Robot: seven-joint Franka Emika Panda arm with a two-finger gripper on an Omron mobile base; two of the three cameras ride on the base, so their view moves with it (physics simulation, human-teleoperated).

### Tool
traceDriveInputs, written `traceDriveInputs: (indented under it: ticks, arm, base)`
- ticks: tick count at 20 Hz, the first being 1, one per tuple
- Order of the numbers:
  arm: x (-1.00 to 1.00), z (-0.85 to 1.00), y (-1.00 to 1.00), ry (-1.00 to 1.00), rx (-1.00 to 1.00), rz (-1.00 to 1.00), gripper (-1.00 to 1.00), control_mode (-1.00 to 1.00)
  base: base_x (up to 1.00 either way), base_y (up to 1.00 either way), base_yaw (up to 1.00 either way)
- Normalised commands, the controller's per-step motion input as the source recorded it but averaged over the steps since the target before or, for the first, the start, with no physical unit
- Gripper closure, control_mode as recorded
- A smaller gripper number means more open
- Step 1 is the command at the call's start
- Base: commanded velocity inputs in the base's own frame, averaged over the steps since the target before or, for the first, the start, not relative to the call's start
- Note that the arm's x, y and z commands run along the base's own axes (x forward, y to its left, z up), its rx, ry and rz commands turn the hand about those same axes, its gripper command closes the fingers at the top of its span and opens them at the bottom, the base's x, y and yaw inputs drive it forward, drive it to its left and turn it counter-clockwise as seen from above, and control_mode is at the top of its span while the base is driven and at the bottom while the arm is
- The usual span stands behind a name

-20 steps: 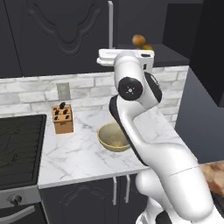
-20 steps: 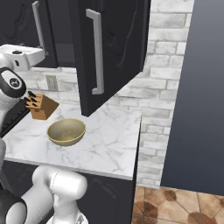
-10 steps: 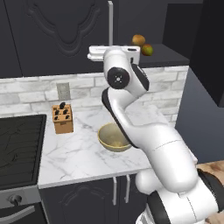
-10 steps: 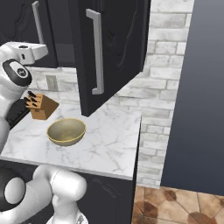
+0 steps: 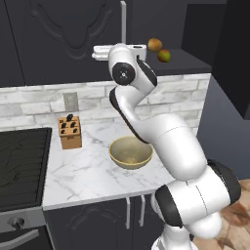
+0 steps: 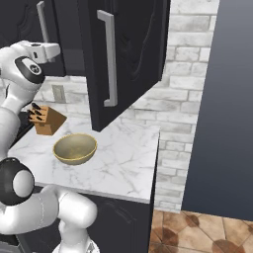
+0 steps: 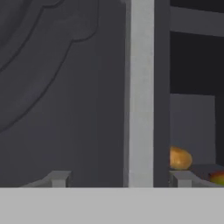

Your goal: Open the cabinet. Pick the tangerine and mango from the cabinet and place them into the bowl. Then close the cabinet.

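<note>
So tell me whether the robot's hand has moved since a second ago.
Yes. The white hand has swung left in the left base view, from beside the open shelf's fruit to the closed dark cabinet door's silver bar handle.

Legible text, labels, brands, numbers, signs: none readable on any surface; no markings to catalogue.

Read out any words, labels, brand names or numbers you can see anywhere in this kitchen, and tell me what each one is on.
None: no readable text in any view.
The cabinet doors carry only carved panels and plain silver handles.
The knife block, bowl and wall outlet are unmarked.
The stove knob has no legible marking.
</note>
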Motion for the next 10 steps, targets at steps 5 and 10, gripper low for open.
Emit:
traceDriveInputs:
  ticks: [5,10]
  arm:
    - [0.9,-0.12,0.14,0.0,0.0,-0.02,1.0,-1.0]
    - [0.33,-0.01,0.12,0.0,0.0,-0.05,1.0,-1.0]
  base:
    - [0.0,0.0,0.0]
    - [0.0,0.0,0.0]
